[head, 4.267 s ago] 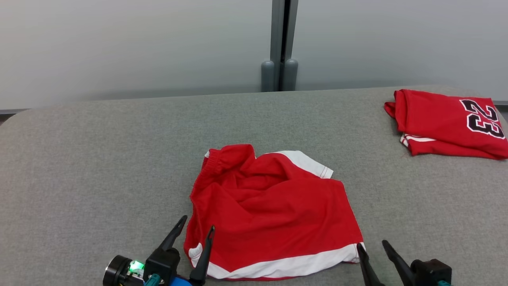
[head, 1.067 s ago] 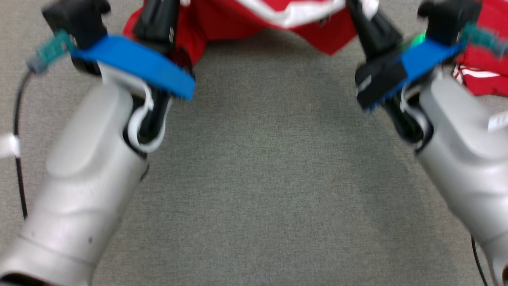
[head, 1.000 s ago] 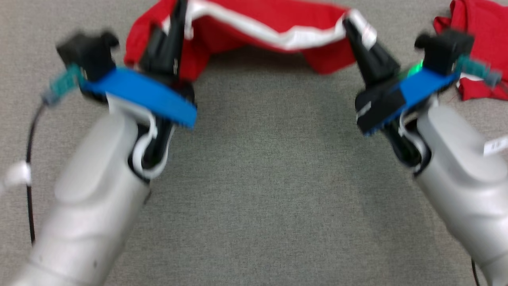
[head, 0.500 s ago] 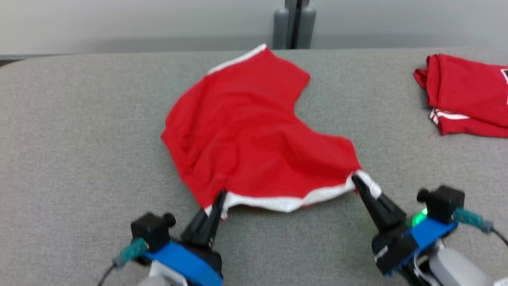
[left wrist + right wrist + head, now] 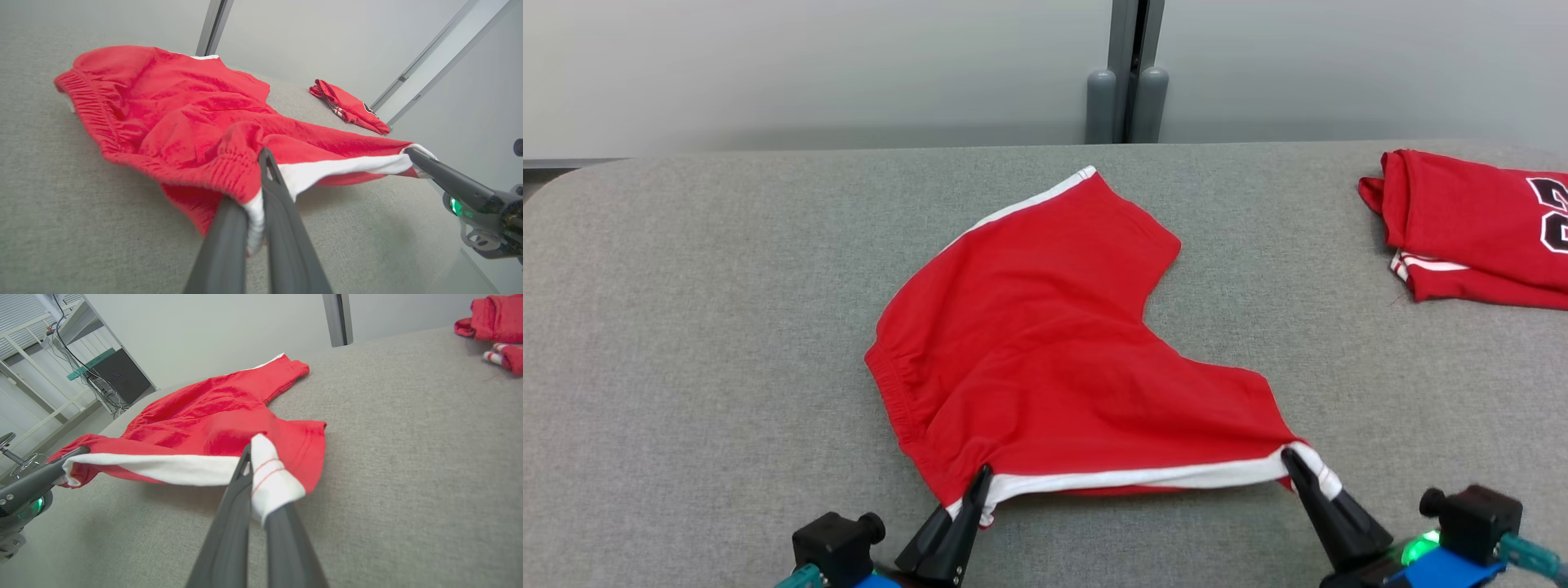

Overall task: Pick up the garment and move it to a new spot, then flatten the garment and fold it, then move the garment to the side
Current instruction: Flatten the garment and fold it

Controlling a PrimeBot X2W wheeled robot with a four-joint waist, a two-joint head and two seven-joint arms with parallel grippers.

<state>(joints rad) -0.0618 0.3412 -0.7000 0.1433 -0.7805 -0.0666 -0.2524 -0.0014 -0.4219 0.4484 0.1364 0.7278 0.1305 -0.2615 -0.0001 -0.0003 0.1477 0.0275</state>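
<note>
so this looks like the flatten step. the garment (image 5: 1045, 343), a pair of red shorts, lies spread across the middle of the grey tabletop (image 5: 686, 327), waistband toward the left of the frame and one leg reaching up toward the top centre. the near leg's white side stripe (image 5: 1143, 476) is stretched taut along the bottom of the head view and hangs well above the surface between the two grips.

left fingers (image 5: 972, 498) at the lower left are pinched tight on the left end of that stripe. right fingers (image 5: 1311, 490) at the lower right are clamped just as tight on the other corner, with a bit of white cuff bunched over them in the wrist view. can't really tell whether each pinch has both fabric layers or just the top one.

a folded jersey (image 5: 1470, 229) sits well apart at the upper right, out of the way.

my read: the cloth is mostly flat but rumpled near the waistband. next it probably needs the stripe lowered onto the tabletop with the tension kept on, then a release, then a regrip for the fold. letting go unevenly could make that corner spring back.
</note>
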